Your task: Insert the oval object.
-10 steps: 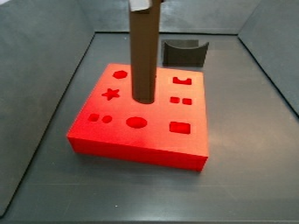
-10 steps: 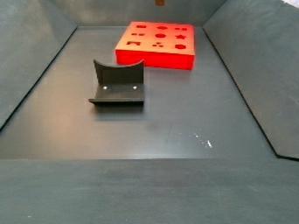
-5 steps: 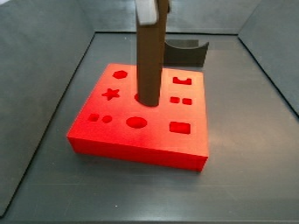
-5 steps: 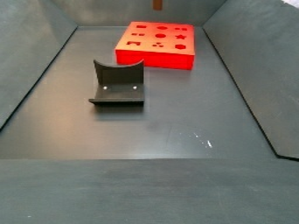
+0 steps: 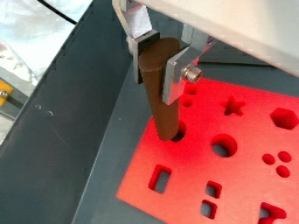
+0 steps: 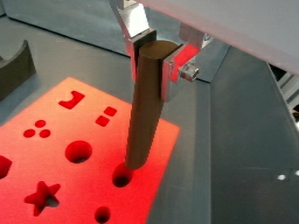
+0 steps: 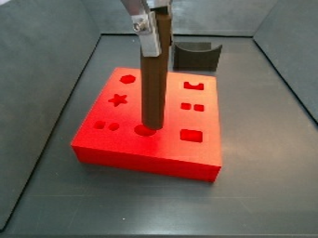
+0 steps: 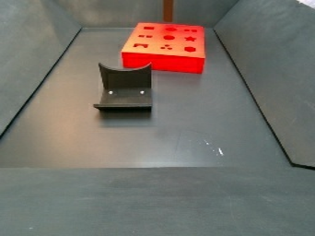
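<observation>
A: Judging by how things stand, how far along is it?

B: Partway. The gripper (image 7: 149, 33) is above the red block (image 7: 187, 158), its fingers (image 5: 177, 66) clamped on the top of the peg (image 7: 151, 88), which hangs upright. In a side view the peg's lower end sits at the round-looking hole near the block's front edge. In a wrist view (image 5: 170, 131) the tip seems to be right at a hole's mouth, perhaps just inside.

A: So not seated?

B: Not by my reading. Most of the peg's length is above the block, so lowering it fully and letting go are left. Whether that hole is the matching oval one, I cannot tell.

A: What are the materials like?

B: The peg (image 6: 145, 114) is long, slim, matte brown, with smooth rounded sides. The block is bright red with a flat top, cut with shaped holes: a star (image 7: 119, 99), circles, squares and a notched form. The fingers are flat silver plates.

A: Anything else about?

B: A dark grey U-shaped holder (image 8: 124, 88) stands well apart from the block in a side view, on the dull grey table (image 8: 172, 147). There only the peg's tip (image 8: 165, 28) shows at the top edge, above the block (image 8: 167, 44); the gripper itself is out of that view.
</observation>
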{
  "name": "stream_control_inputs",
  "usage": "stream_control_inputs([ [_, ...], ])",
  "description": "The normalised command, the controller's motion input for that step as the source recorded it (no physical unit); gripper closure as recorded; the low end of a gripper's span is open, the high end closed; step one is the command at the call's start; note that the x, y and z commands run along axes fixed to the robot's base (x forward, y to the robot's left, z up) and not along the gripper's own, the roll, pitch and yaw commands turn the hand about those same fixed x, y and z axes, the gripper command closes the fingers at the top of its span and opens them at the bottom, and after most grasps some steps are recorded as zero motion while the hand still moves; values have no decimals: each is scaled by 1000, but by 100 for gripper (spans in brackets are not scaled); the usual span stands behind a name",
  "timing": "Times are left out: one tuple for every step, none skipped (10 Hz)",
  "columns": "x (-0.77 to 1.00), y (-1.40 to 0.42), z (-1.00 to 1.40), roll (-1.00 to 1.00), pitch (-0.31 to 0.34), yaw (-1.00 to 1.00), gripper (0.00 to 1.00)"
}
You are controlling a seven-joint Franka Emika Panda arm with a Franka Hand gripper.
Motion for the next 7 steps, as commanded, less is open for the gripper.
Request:
stream_control_inputs([
  [0,-26,-69,0,0,0,100],
  [154,-54,-23,164,-16,726,100],
  [9,0,-9,163,-14,960,100],
  [0,0,0,177,-19,983,100],
  [0,0,0,181,-19,1000,100],
  [0,0,0,199,-24,1000,100],
  [0,0,0,211,-26,983,100],
])
